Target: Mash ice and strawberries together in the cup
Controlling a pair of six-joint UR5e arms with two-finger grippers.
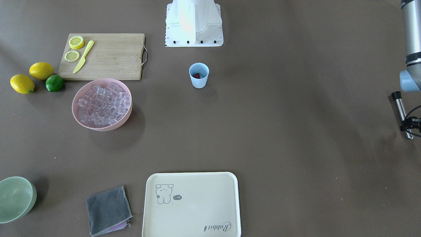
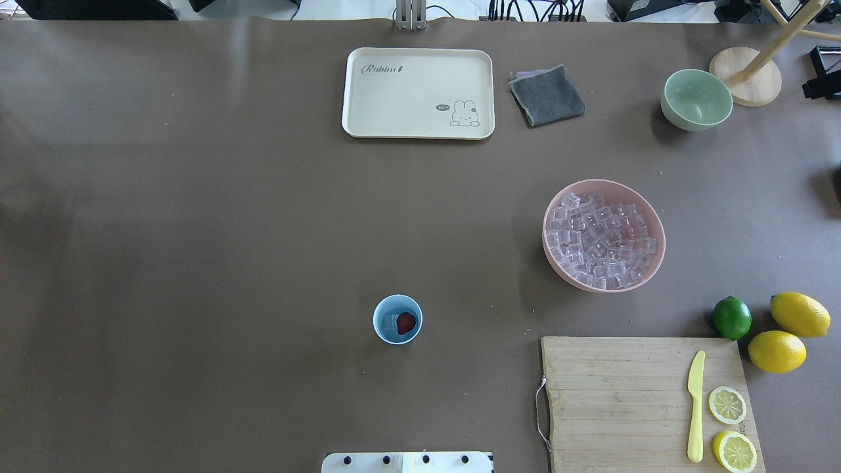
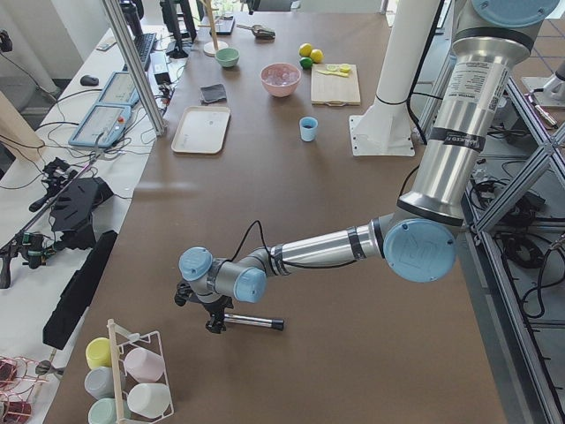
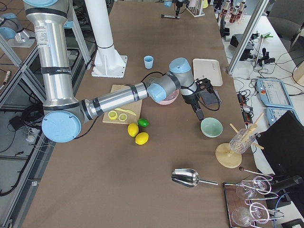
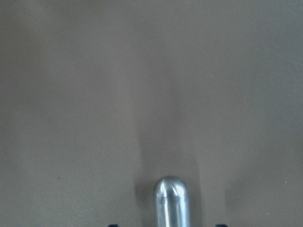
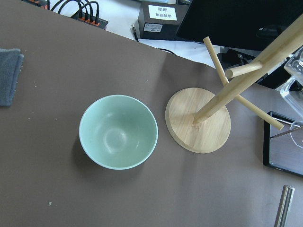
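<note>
- Right in front of the robot's base sits the cup [image 1: 198, 82], upright, with the strawberry [image 2: 407, 322] and a cube of ice [image 2: 390, 322] inside.
- Far to the robot's left of the cup, the left arm is folded low. The left gripper [image 1: 408, 126] is part open above a metal muddler [image 1: 400, 110], roughly level.
- On the cup's other side, past the pink bowl [image 1: 108, 127] heaped with ice, the right arm stretches out long. The right gripper [image 4: 198, 113] points down near the green bowl [image 6: 118, 132]. Clenched or released, can't tell.
</note>
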